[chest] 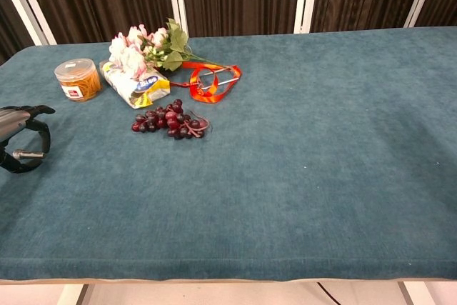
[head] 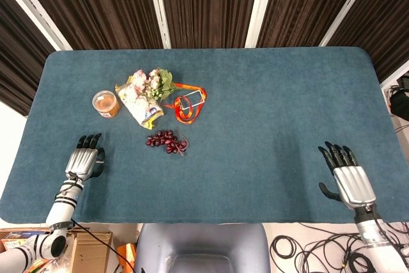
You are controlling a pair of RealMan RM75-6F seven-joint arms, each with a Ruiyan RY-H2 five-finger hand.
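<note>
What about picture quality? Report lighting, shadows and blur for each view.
Head view: even light, sharp, faint shadows under the bunch of dark red grapes and broad soft ones beside both hands. Chest view: soft light, no glare on the teal cloth-covered table; the metal left hand is cut by the frame edge.

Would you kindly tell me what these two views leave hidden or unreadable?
- Right hand: outside the chest view's frame; only the head view shows it.
- Left hand: cut by the chest view's left edge, so its palm is hidden.
- Clear-lidded tub: label print too small to read in either view.
- Packet: partly covered by the flower bunch; its wording is illegible.
</note>
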